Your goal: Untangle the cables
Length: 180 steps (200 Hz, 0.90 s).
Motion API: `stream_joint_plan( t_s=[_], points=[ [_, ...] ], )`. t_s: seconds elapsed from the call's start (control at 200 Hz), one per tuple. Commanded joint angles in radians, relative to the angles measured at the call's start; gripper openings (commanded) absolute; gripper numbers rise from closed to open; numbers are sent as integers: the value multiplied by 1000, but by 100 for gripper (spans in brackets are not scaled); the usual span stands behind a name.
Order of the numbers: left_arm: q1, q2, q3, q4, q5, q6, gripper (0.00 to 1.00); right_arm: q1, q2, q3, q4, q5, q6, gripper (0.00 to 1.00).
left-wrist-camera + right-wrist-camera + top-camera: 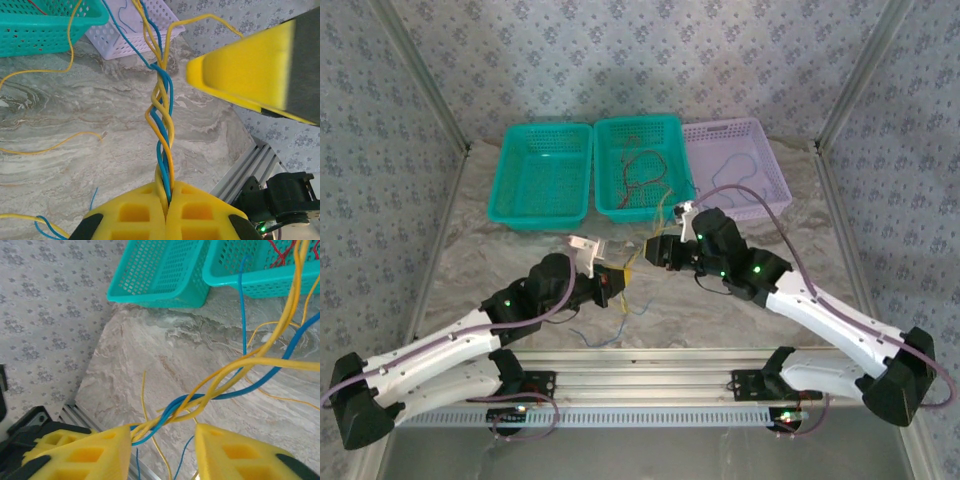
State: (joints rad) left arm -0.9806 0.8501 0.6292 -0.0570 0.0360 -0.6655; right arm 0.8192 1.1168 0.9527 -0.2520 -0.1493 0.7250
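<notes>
The cables point(162, 125) are a twisted bundle of yellow and blue strands stretched above the marble table. My left gripper point(167, 202) is shut on the bundle's lower end, and it sits at centre point(620, 280) in the top view. My right gripper point(162, 440) is open. The bundle point(200, 400) runs against its left finger point(85, 455), and the right finger point(235, 455) stands well apart. From above, the right gripper point(660, 250) faces the left one closely. Red cables point(645, 165) lie in the middle teal basket.
Three baskets line the back: a left teal basket point(505, 180), a middle teal basket point(610, 205) and a lilac basket point(780, 195) holding a thin strand. Loose yellow and blue ends point(60, 142) trail on the table. An aluminium rail point(650, 360) edges the near side.
</notes>
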Motion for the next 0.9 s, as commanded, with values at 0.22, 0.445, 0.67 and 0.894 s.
stream_joint_plan(
  t_s=[0.22, 0.445, 0.67, 0.894],
  points=[
    [-34, 17, 50, 3, 1, 44, 0, 7, 90, 35, 4, -4, -19, 32],
    [-40, 4, 46, -5, 11, 50, 0, 0, 63, 23, -13, 66, -42, 0],
    [-40, -9, 37, -26, 25, 50, 1, -12, 7, 1, -3, 112, -66, 0],
    [-40, -51, 34, -84, 1, 53, 32, -55, -64, 12, -81, 158, -129, 0]
  ],
)
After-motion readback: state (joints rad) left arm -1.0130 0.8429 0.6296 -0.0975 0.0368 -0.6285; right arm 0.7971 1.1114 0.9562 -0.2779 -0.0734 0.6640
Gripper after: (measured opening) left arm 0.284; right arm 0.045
